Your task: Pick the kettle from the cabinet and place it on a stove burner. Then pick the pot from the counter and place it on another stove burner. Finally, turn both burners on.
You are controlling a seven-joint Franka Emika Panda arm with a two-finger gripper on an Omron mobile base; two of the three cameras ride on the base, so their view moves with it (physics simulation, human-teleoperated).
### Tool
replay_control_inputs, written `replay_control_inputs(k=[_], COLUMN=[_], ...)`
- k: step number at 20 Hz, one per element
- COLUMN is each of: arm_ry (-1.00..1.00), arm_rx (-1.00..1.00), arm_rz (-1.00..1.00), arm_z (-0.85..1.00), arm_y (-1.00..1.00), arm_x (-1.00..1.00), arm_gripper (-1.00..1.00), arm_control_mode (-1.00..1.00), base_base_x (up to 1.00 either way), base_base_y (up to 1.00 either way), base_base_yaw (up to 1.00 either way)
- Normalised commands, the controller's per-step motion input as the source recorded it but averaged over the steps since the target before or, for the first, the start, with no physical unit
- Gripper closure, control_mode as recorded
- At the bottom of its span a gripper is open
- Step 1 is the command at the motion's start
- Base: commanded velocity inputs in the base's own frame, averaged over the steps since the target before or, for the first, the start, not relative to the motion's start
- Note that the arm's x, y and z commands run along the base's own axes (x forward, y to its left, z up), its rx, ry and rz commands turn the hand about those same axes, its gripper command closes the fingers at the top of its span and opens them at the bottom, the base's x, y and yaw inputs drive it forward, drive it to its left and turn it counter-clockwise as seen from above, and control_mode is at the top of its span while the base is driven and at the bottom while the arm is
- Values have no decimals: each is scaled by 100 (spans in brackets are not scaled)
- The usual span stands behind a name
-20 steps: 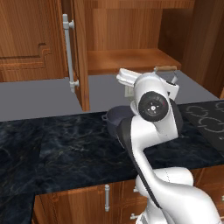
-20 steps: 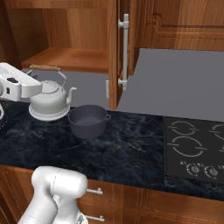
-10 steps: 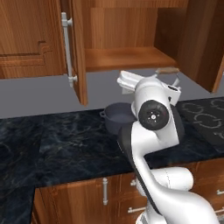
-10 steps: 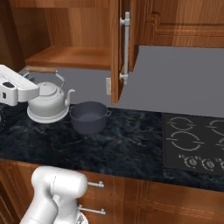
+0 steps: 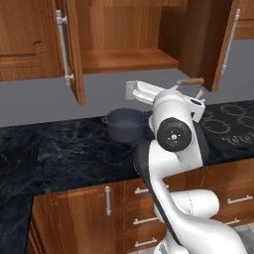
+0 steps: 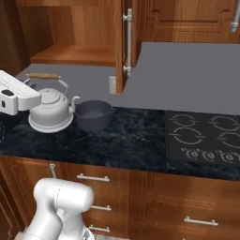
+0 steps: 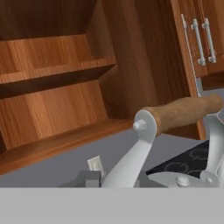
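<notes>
The silver-white kettle (image 6: 49, 110) hangs low over the black counter (image 6: 131, 136), just left of the dark grey pot (image 6: 93, 115). My gripper (image 6: 33, 99) is against the kettle's left side and shut on it; the fingertips are hidden. In the hand view the kettle's tan handle bar (image 7: 181, 111) and one pale strut fill the foreground. The left base view shows that handle bar (image 5: 191, 81) behind my arm and the pot (image 5: 124, 125) to its left. The cabinet (image 5: 126, 59) stands open above, its shelf bare. The stove burners (image 6: 187, 136) lie to the right.
The cabinet's open doors (image 6: 123, 42) (image 5: 208, 39) jut out over the counter at hand height. Wooden drawers (image 6: 140, 187) run under the worktop. A wall outlet (image 6: 113, 85) sits behind the pot. The stove's knobs (image 6: 208, 154) line its front edge.
Both base views have shifted, with counter, pot and cabinet now higher in the picture, so the camera moved. The kettle has kept its place by my hand and now sits level with the pot.
</notes>
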Motion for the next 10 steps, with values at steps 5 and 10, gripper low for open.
replay_control_inputs(k=[5, 10], arm_ry=[0, 0], arm_rx=[0, 0], arm_rz=[0, 0], arm_z=[0, 0], arm_y=[0, 0], arm_x=[0, 0], arm_gripper=[100, 100], arm_control_mode=[100, 100], base_base_x=[-25, -22], base_base_y=[-64, -70], base_base_yaw=[-6, -4])
